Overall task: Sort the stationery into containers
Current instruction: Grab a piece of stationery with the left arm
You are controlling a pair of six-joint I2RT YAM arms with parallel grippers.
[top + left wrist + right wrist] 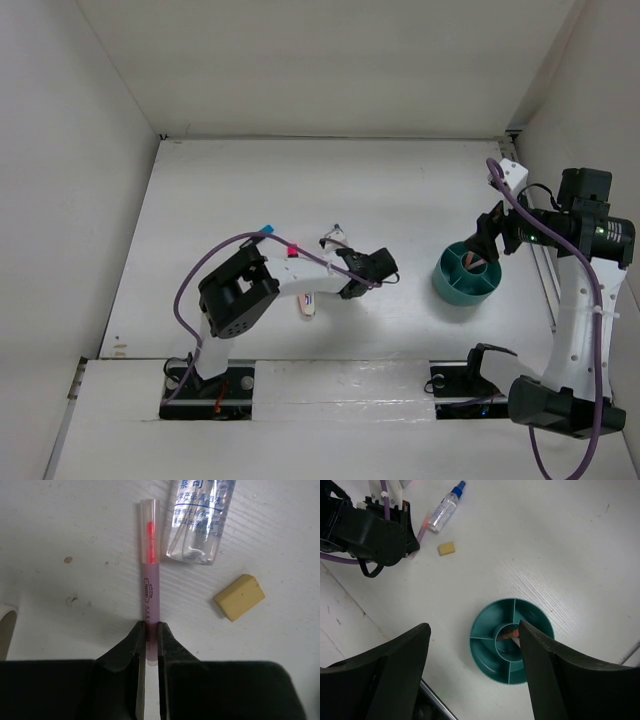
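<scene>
A thin pink pen (150, 580) with a clear cap lies on the white table. My left gripper (149, 632) (352, 272) is shut on its near end. A clear blue-capped bottle (200, 520) (442, 510) and a tan eraser cube (240, 596) (446, 548) lie just beyond it. The round teal organiser cup (490, 617) (455, 285) stands at the right, with an orange-pink pen (508, 632) in its centre compartment. My right gripper (475, 626) (485, 245) is open and empty above the cup. Two highlighter caps, blue (266, 229) and pink (291, 250), show behind my left arm.
A pinkish stapler (307, 303) lies near the table's front edge under my left forearm. White walls enclose the table at the back and both sides. A metal rail (545, 280) runs along the right edge near the cup.
</scene>
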